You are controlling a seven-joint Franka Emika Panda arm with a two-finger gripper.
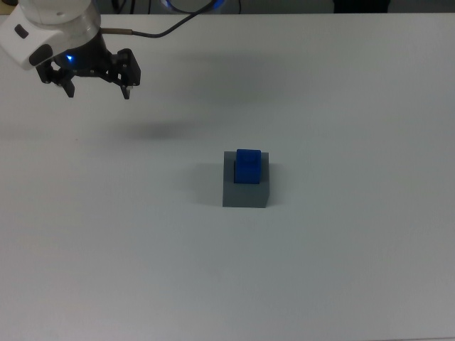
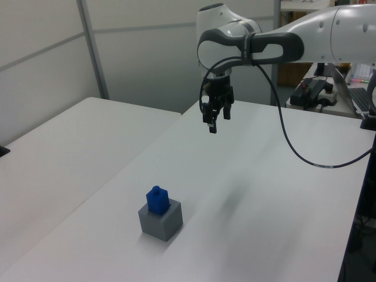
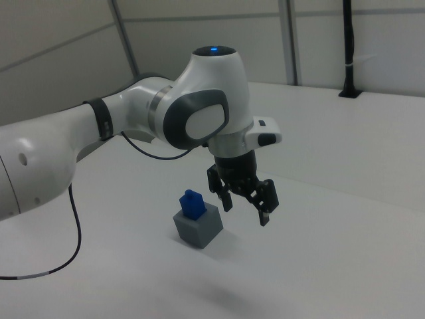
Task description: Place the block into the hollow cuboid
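White tabletop (image 1: 341, 270) filled most of the room's middle, with grey wall panels behind it. One gripper (image 1: 98, 84) hung in the air with its fingers spread and nothing between them. One block (image 1: 248, 165) stood upright in the recess of one hollow cuboid (image 1: 246, 190), its upper part sticking out — so the task looked mostly done to me. From the gripper, the pair lay well apart, toward the top view's right and lower side. In the left view the gripper (image 2: 211, 117) was high and far behind the block (image 2: 157, 199) — any return would mean coming down and nearer.
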